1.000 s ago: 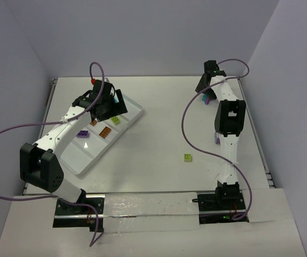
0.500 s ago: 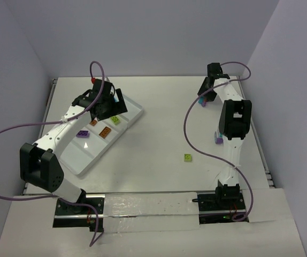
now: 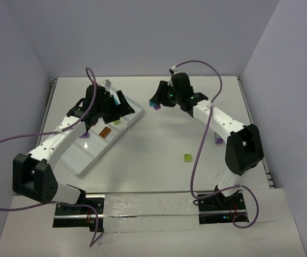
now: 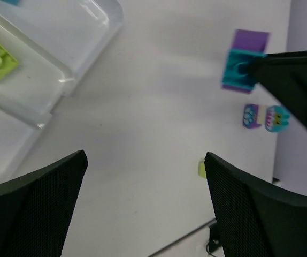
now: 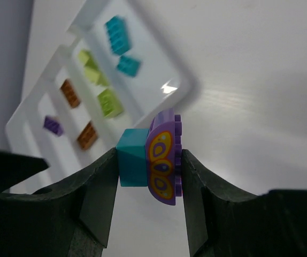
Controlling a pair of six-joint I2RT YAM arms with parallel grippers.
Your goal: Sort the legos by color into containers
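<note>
A teal brick (image 5: 131, 163) stuck to a purple butterfly piece (image 5: 164, 158) is pinched in the right end effector (image 5: 149, 174), near the white tray (image 3: 78, 158). The left end effector (image 4: 144, 156) is spread wide by the tray's corner. A green brick (image 3: 187, 157) lies on the desk (image 3: 159, 144).

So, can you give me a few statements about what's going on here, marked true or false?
1. The right pincer grips a teal brick stuck to a purple piece. True.
2. The left pincer is closed on a lime brick. False: it is open and holds nothing.
3. A lime green brick lies loose on the table, outside the tray. True.
4. The tray holds only orange-brown bricks. False: it also holds teal bricks, lime bricks and a purple brick, beside the orange-brown bricks.
</note>
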